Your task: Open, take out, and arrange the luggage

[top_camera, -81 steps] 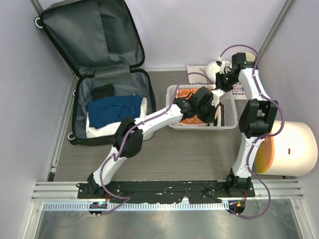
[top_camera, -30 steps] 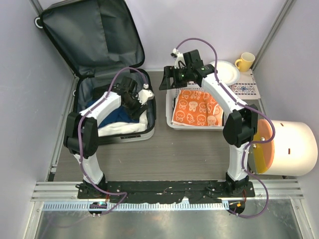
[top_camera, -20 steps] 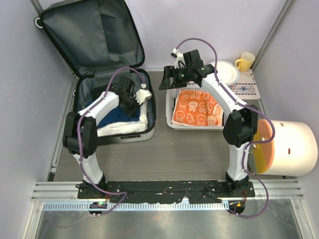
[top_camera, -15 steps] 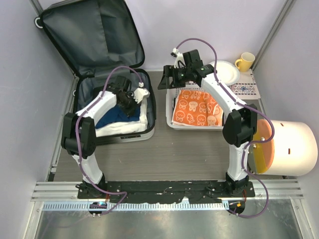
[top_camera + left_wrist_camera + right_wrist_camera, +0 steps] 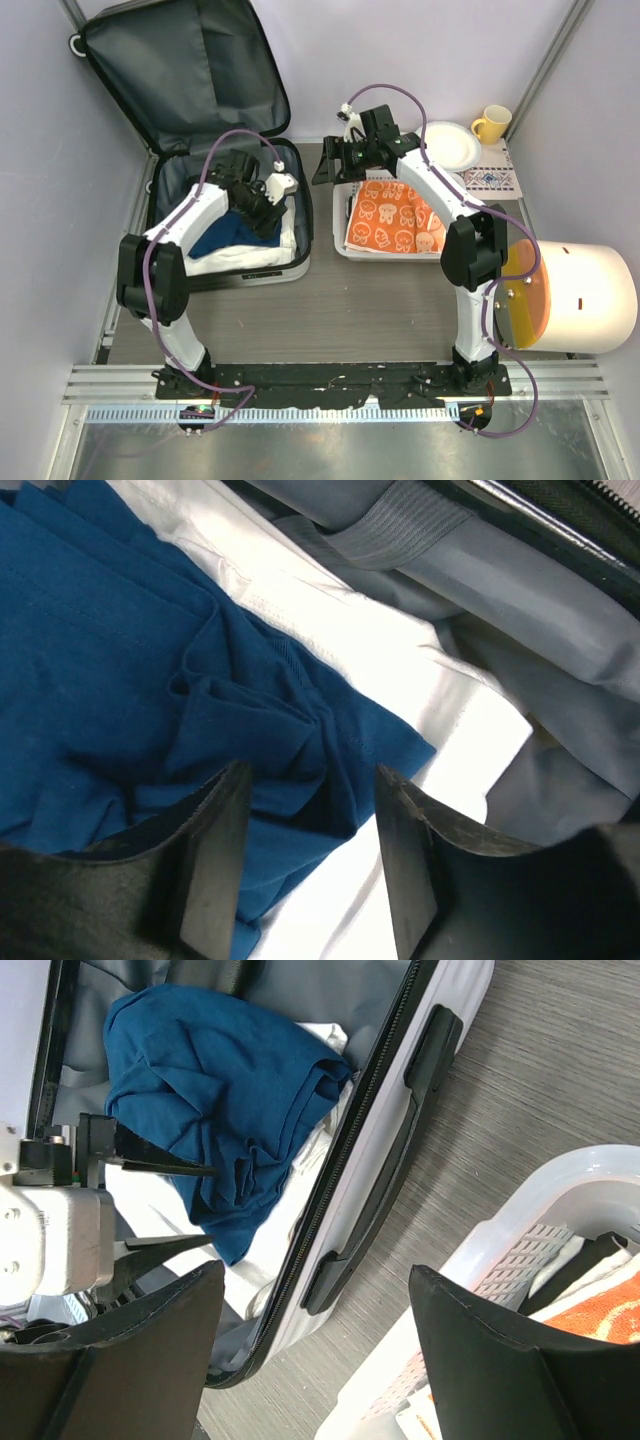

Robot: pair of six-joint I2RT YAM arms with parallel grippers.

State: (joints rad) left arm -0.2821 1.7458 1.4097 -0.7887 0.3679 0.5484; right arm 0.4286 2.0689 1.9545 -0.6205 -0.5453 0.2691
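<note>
- The luggage (image 5: 185, 85) lies open at the far left of the table (image 5: 380, 310). Its lid stands up toward the back corner, dark grey lining facing out, and the lower shell lies flat.
- In the lower shell a blue garment (image 5: 225, 238) lies rumpled on top of a folded white garment (image 5: 255, 257). The white one shows along the near and right edges.
- The left wrist view shows a bunched fold of the blue garment (image 5: 110, 660) over the white garment (image 5: 350, 650). A grey elastic strap (image 5: 390, 525) crosses the lining behind them.
- The left gripper (image 5: 265, 222) reaches into the shell from the near side. Its fingers stand partly apart, one on each side of the bunched fold (no pinch on the cloth is visible).
- From the right wrist view the left gripper (image 5: 212, 1205) shows as two thin parted blades with their tips at the edge of the blue garment (image 5: 210, 1070).
- The right gripper (image 5: 318, 172) hovers with its fingers spread wide and nothing between them. It is above the strip of table between the luggage and the basket (image 5: 345, 250).
- Below it, the dark side handle (image 5: 385, 1165) runs along the pale outer shell.
- The white slatted basket sits just right of the luggage and holds an orange patterned cloth (image 5: 395, 215).
- Behind the basket are a white plate (image 5: 450, 145), a yellow mug (image 5: 490, 123) and a patterned mat (image 5: 490, 180).
- A large white cylinder (image 5: 585, 295) with an orange face stands at the right edge.
</note>
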